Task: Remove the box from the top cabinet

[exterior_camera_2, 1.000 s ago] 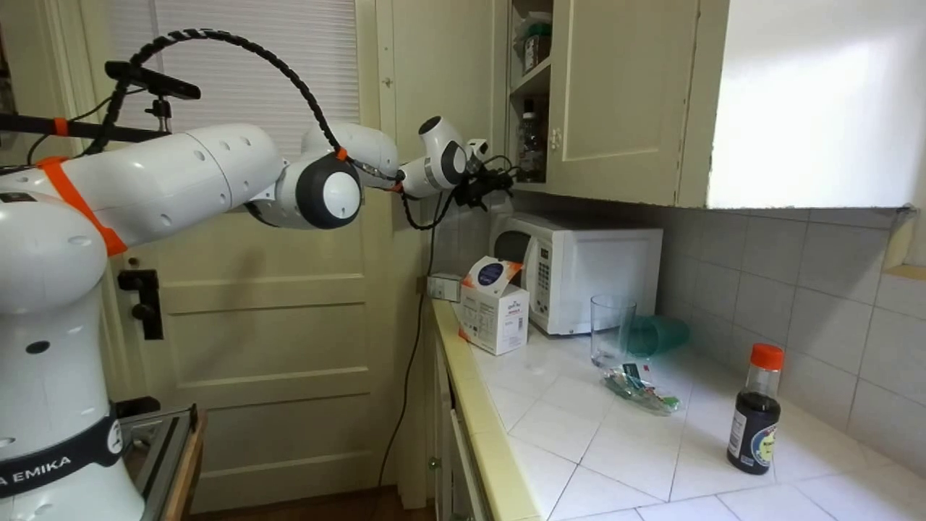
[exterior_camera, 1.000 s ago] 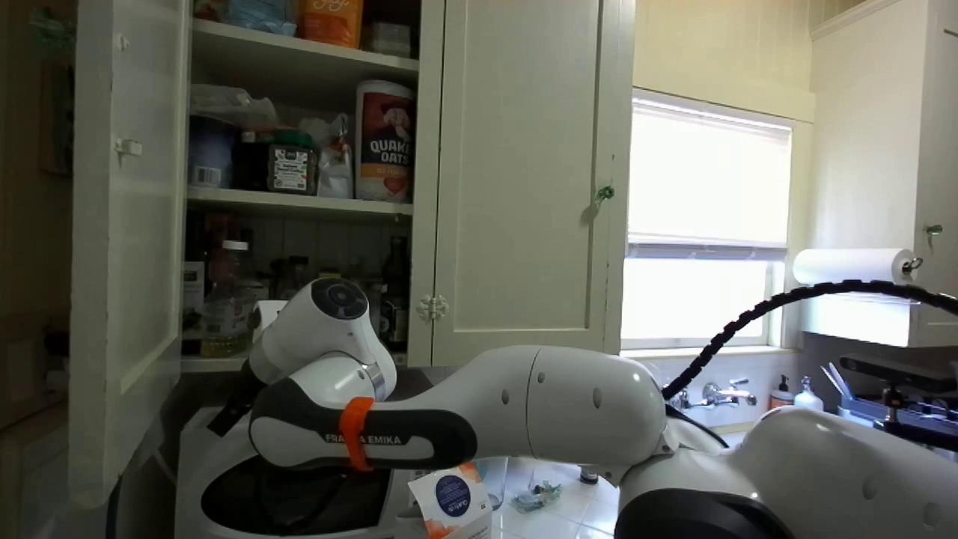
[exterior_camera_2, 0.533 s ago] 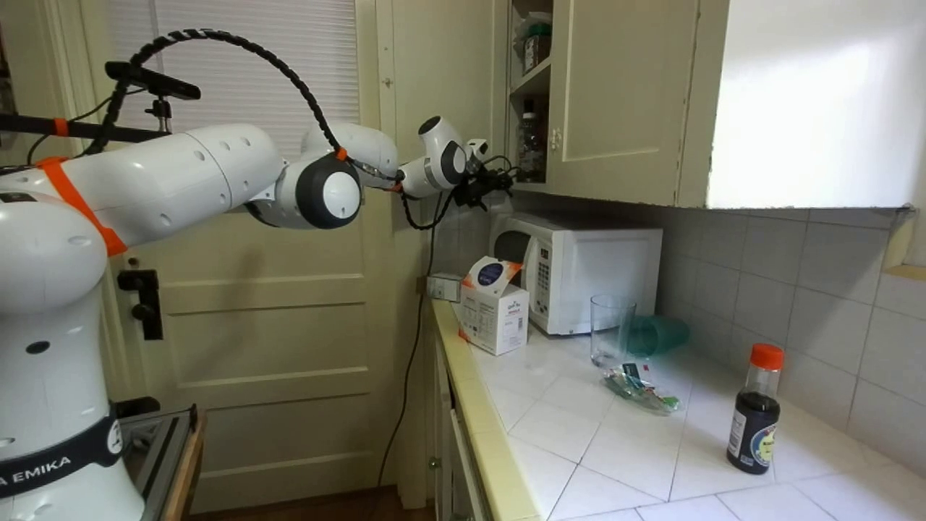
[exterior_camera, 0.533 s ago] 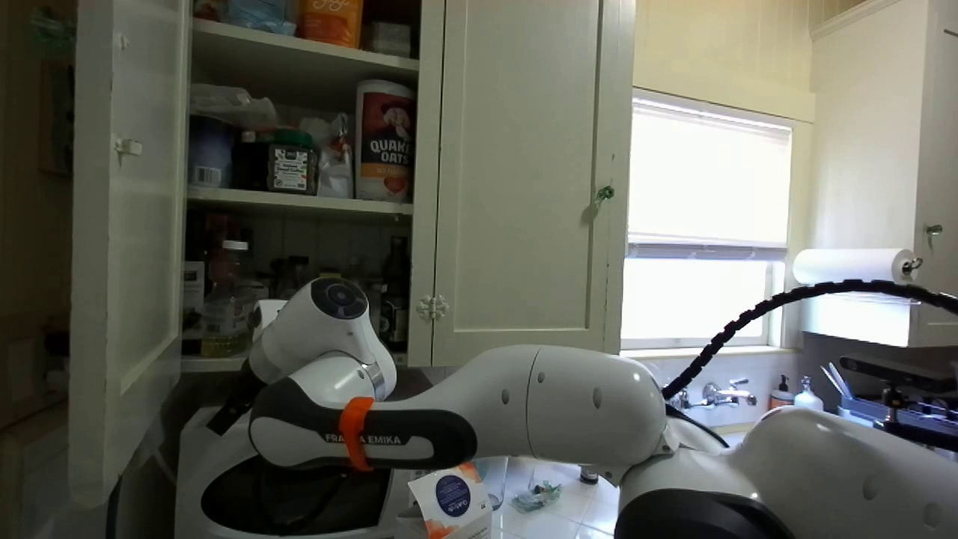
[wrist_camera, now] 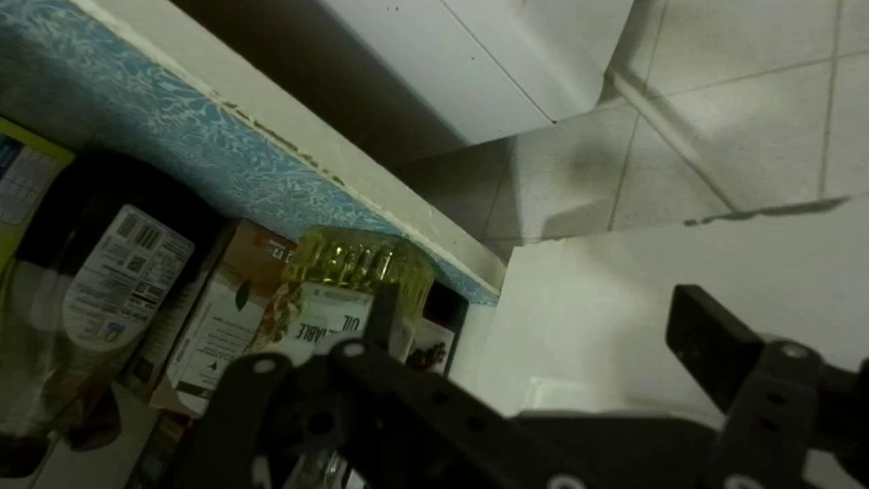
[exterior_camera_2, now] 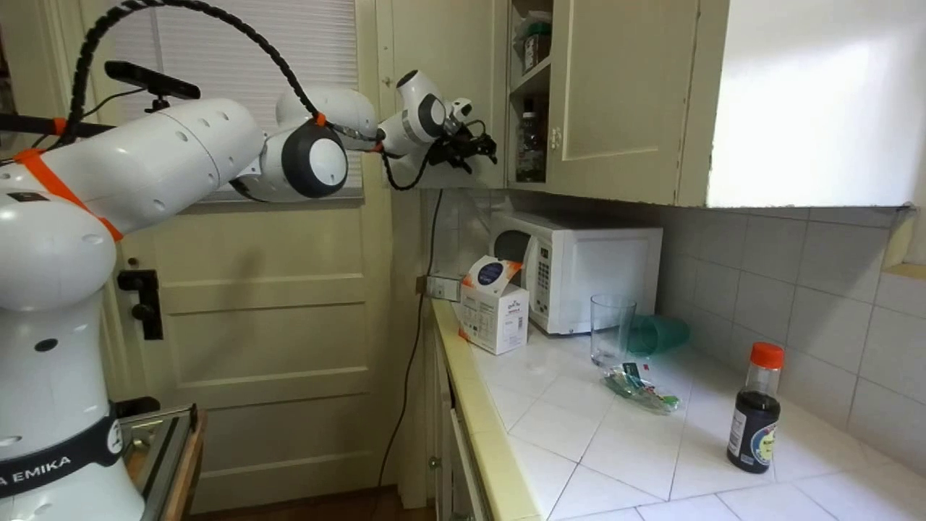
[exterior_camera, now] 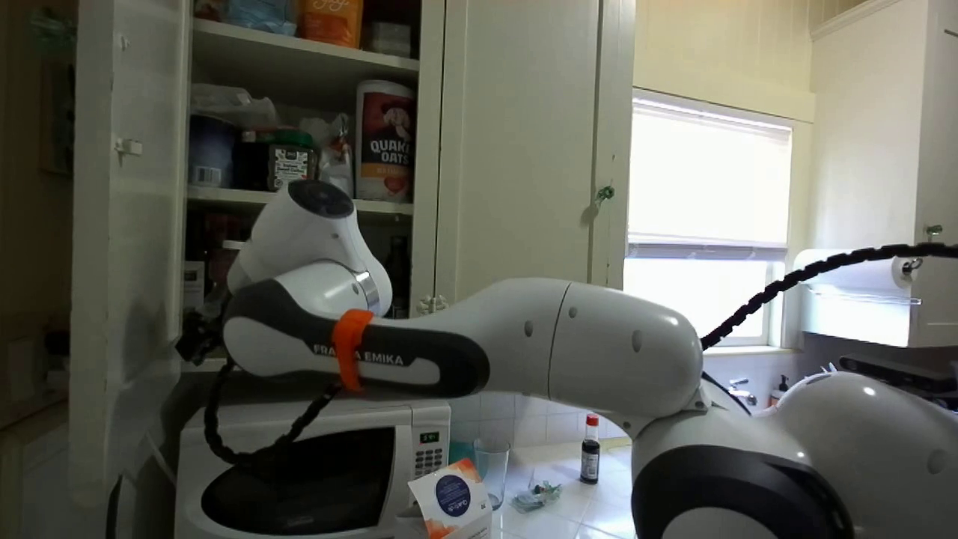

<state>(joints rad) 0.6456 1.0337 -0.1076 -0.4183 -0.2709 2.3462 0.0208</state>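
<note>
Your arm (exterior_camera_2: 217, 145) has risen, stretched toward three o'clock in an exterior view; your gripper (wrist_camera: 546, 329) stands spread, with a box (wrist_camera: 220, 326) in the cupboard (exterior_camera: 428, 150) at the wrist view's eight o'clock.

Off-wht cabinet (exterior_camera: 516, 150) w/ blue/wht swirl shelf liner (wrist_camera: 251, 170)

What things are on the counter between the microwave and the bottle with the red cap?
A clear glass, a green cup and a plastic packet; both exterior views show this.
</note>
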